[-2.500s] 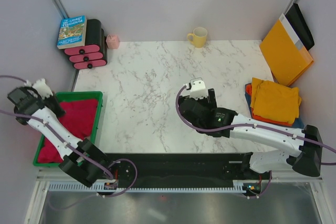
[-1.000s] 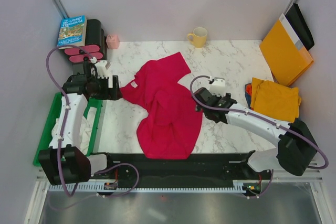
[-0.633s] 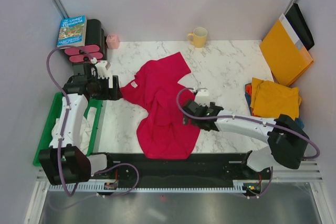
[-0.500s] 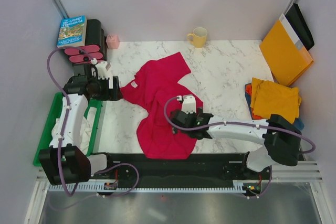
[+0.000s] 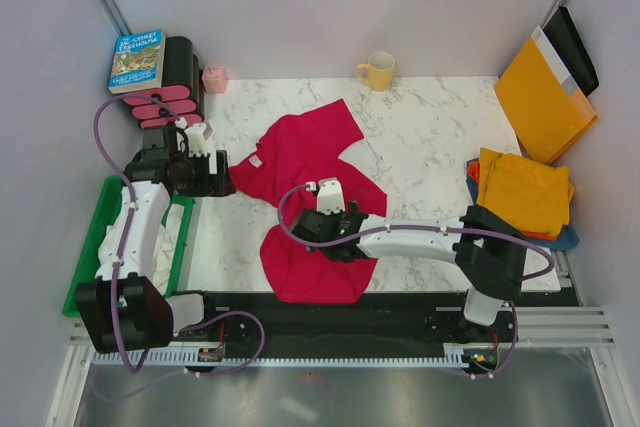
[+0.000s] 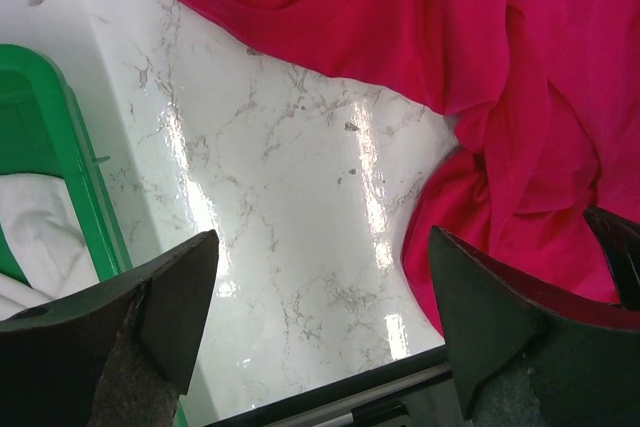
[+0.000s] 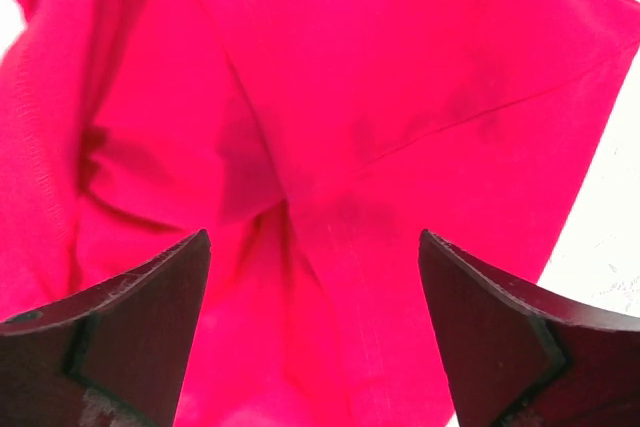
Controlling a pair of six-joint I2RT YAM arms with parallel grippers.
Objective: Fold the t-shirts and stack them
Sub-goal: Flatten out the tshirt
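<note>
- Crimson t-shirt (image 5: 315,197) lies rumpled on the marble table (image 5: 430,127), left of centre. Its spread looks about the same as half a second ago.
- The right arm has swung further left since then. The right gripper (image 5: 318,222) now sits over the shirt's crumpled middle.
- The left arm has hardly shifted. The left gripper (image 5: 215,175) is at the table's left edge, just beside the shirt's collar end.
- Right gripper (image 7: 312,237): jaws wide, nothing between them, red folds below. Contact with the cloth: cannot tell.
- Left gripper (image 6: 323,242): jaws wide, holding nothing, bare marble beneath.
- Only the overhead view shows the folded stack at the right edge, with the mustard-yellow t-shirt (image 5: 522,190) on top.
- The left wrist and overhead views both show the white cloth (image 6: 30,237) in the green bin (image 6: 60,157).
</note>
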